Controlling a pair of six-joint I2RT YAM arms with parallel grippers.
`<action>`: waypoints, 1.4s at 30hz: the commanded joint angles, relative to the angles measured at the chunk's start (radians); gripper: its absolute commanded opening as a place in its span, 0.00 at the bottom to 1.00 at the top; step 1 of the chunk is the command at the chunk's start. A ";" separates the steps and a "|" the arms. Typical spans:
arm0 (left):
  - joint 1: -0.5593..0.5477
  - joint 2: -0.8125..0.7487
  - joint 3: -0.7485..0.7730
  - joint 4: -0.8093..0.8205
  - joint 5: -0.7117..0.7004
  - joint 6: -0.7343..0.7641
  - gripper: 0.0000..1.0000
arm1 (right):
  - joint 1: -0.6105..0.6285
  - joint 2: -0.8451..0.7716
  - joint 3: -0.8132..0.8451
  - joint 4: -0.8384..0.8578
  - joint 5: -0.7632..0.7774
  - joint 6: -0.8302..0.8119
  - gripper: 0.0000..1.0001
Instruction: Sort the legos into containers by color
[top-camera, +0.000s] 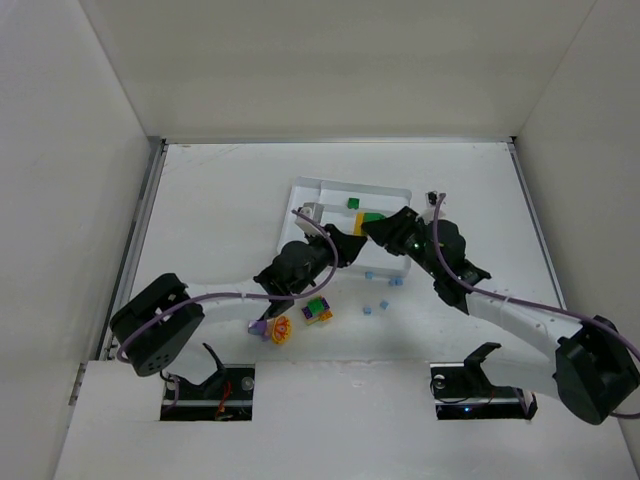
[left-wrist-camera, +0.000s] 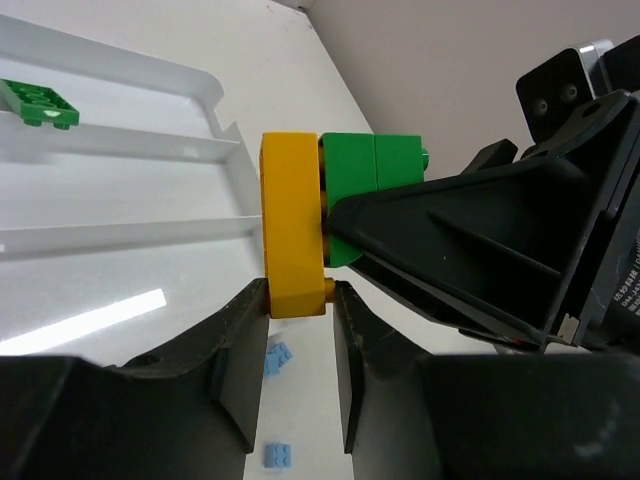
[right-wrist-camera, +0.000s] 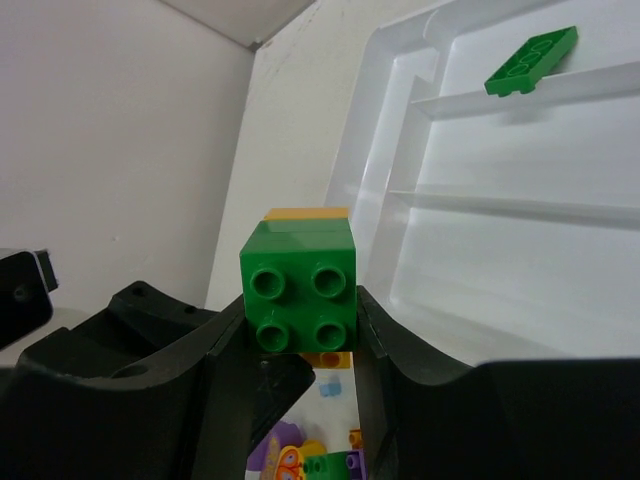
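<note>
Nearest, the left hand (left-wrist-camera: 298, 297) pinches the yellow brick (left-wrist-camera: 292, 225) and the right hand (right-wrist-camera: 301, 322), facing it, pinches the green brick (right-wrist-camera: 300, 288) pressed onto it, so the joined pair's axis runs from hand to hand, held up over the white tray (left-wrist-camera: 214, 98) beyond.

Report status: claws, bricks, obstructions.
Left claw shut on yellow brick. Right claw shut on green brick. Bricks joined, held up over tray. No obstruction seen.
</note>
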 joint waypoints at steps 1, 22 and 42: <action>0.061 -0.076 -0.030 -0.017 -0.048 0.012 0.12 | -0.032 -0.078 -0.009 0.077 -0.038 0.010 0.13; 0.383 0.094 0.048 -0.158 -0.044 -0.062 0.16 | -0.040 -0.071 -0.063 0.068 -0.066 -0.072 0.13; 0.319 -0.087 -0.007 -0.164 0.050 -0.149 0.58 | -0.024 -0.039 -0.051 0.077 -0.138 -0.105 0.14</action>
